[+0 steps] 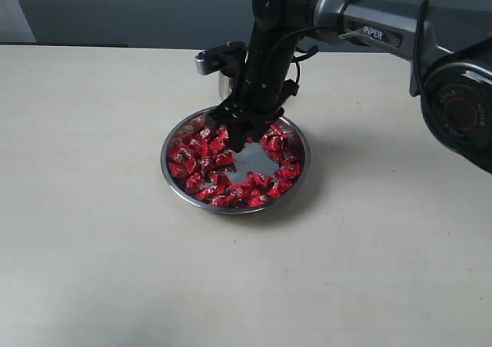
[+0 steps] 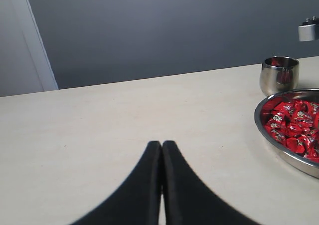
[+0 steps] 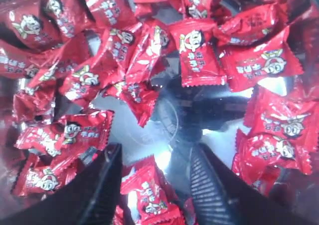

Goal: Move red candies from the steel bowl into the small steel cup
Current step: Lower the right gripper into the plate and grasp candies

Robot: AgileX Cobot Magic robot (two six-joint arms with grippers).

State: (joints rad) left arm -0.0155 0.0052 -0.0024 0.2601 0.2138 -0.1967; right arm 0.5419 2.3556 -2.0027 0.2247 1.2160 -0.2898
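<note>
The steel bowl (image 1: pixel 164 165) sits mid-table, filled with red candies (image 1: pixel 201 156) in a ring around a bare centre. My right gripper (image 1: pixel 241 136) reaches down into the bowl from behind. In the right wrist view its jaws (image 3: pixel 154 150) stand open just above the bowl's bare floor (image 3: pixel 172 117), and one red candy (image 3: pixel 149 190) lies loose between them. The small steel cup (image 1: pixel 225 83) stands behind the bowl, mostly hidden by the arm. It shows whole in the left wrist view (image 2: pixel 279 74), beside the bowl's rim (image 2: pixel 260 121). My left gripper (image 2: pixel 161 144) is shut and empty over bare table.
The right arm (image 1: pixel 384 24) stretches across the back right of the table. A grey wall (image 2: pixel 164 30) runs behind the far table edge. Pale tabletop (image 1: pixel 92 231) surrounds the bowl.
</note>
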